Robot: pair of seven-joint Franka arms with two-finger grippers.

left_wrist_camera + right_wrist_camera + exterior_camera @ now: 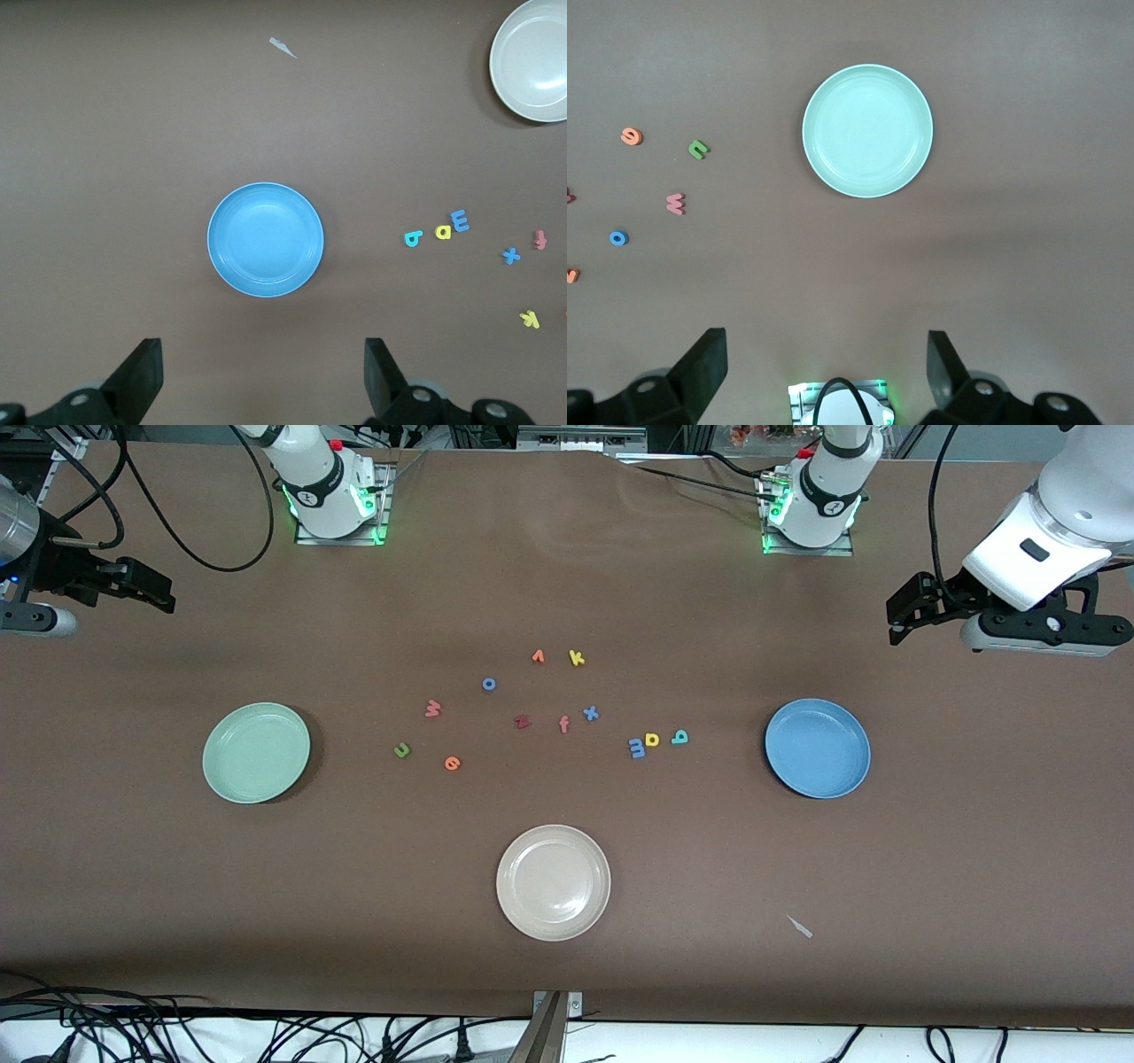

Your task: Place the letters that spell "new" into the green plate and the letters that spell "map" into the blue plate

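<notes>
A: What lies nearest to the front camera?

B: The beige-white plate (553,882), empty. Farther from the camera is the green plate (256,752) toward the right arm's end of the table, and the blue plate (817,747) toward the left arm's end. Both are empty.

A: And the letters?

B: All are on the table between these two plates. The orange e (452,763), the olive-green n (402,750) and the red w (432,708) lie nearer the green plate. The blue m (637,747), yellow a (652,739) and teal p (679,736) sit close together nearer the blue plate.

A: The grippers?

B: The left gripper (261,376) hangs high over the table by the blue plate, fingers wide apart, holding nothing. The right gripper (826,372) is the same by the green plate.
</notes>
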